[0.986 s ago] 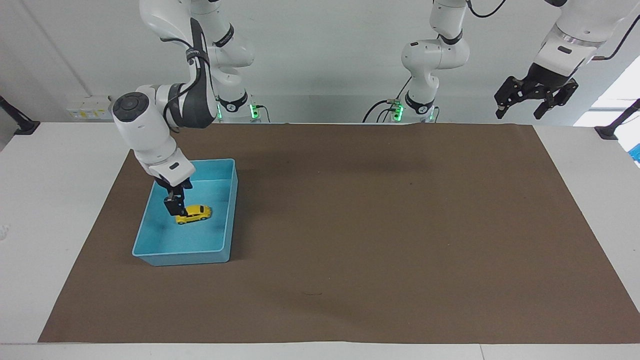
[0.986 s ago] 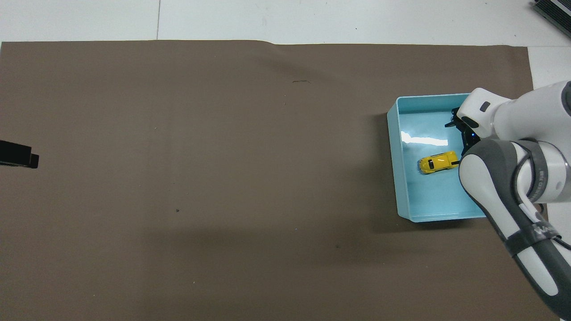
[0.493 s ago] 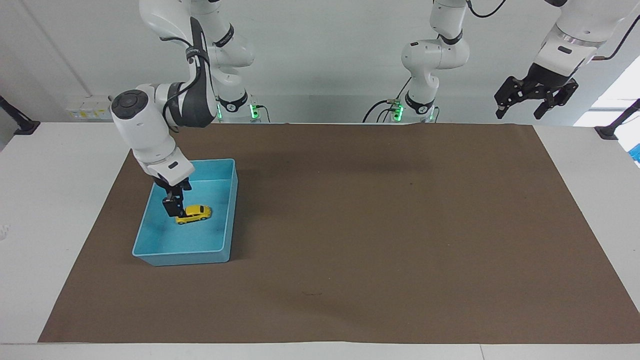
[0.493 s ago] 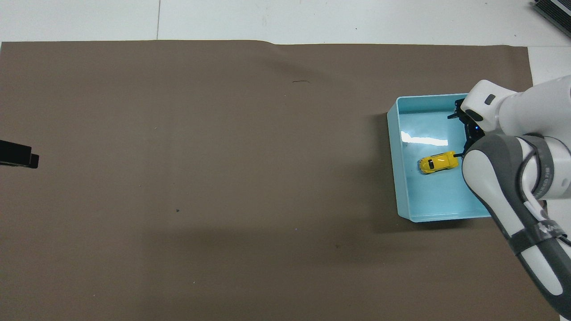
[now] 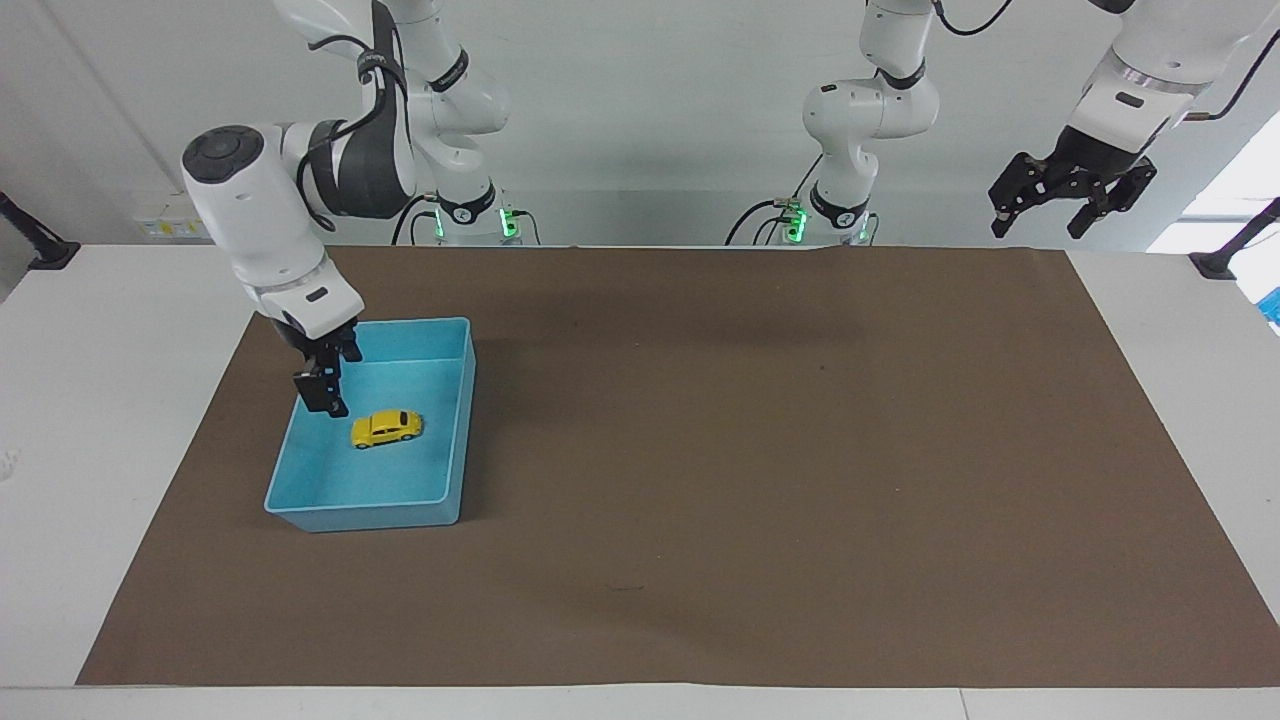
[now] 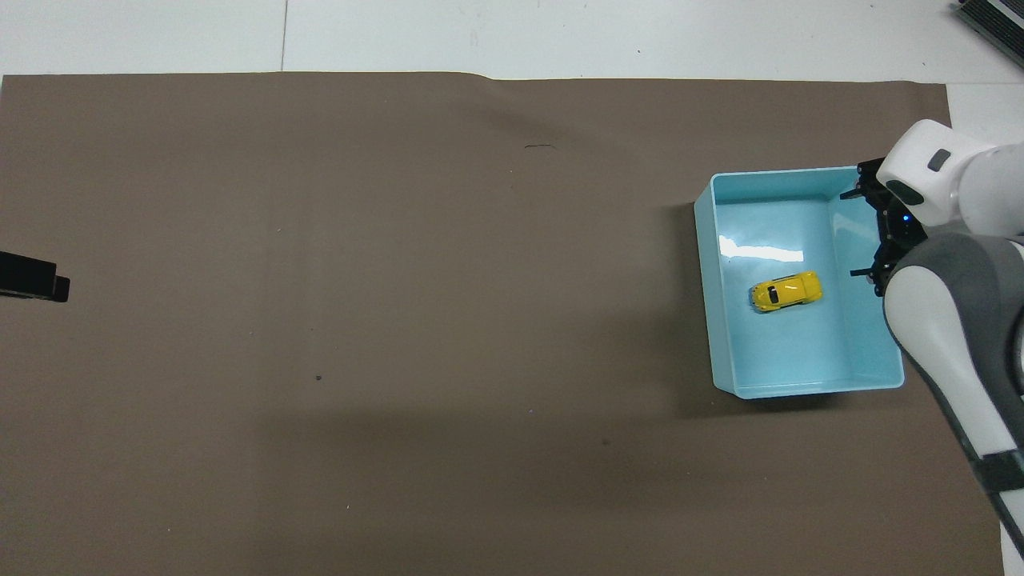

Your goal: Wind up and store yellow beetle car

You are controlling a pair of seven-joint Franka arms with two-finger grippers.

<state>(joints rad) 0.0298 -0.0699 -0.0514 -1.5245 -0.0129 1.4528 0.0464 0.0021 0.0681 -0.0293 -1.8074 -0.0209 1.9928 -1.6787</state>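
1. I saw the yellow beetle car (image 5: 386, 428) resting on its wheels mid-floor of the light-blue bin (image 5: 455, 420), at the brown mat's (image 5: 700, 450) right-arm end.
2. My right gripper (image 5: 322, 392) hung empty over the bin's outer edge, fingers spread.
3. My left gripper (image 5: 1072, 195) waited, fingers wide, above the mat's corner.
4. No writing was readable.

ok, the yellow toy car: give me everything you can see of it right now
The yellow toy car is a tiny, rounded beetle-shaped model with a glossy bright yellow body, dark windows and small black wheels. It sits upright on its wheels on the floor of the light-blue bin, roughly mid-bin, clear of the walls, lying crosswise along the table's length. Nothing touches it but the bin floor: the right gripper hangs open above the bin's side toward the right arm's end of the table, apart from the car.
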